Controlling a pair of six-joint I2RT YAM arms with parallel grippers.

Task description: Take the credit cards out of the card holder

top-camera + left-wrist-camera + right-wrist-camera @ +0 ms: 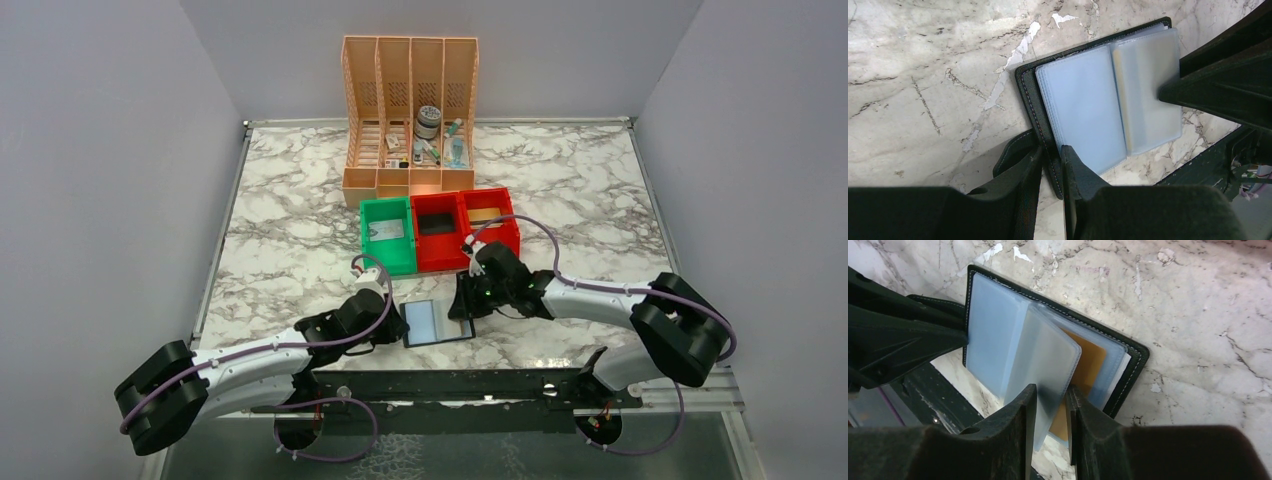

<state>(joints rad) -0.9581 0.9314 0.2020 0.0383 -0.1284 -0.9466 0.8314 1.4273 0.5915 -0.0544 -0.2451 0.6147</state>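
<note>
The black card holder [437, 322] lies open on the marble near the front edge, its pale blue plastic sleeves [1083, 100] facing up. My left gripper [1052, 159] stands narrowly open around the stitched left edge of the card holder [1028, 85]. My right gripper [1051, 397] stands narrowly open around a lifted translucent sleeve leaf [1048, 352]; one finger is above the leaf, the other below it. A tan credit card [1089, 365] shows in the sleeve beneath that leaf. In the top view the left gripper [400, 325] and the right gripper [465, 302] flank the holder.
Behind the holder stand a green bin [372, 212] and two red bins [437, 262] [510, 232], each with a flat card in it. An orange file organiser [410, 60] with small items stands farther back. The black base rail [450, 385] runs along the front edge.
</note>
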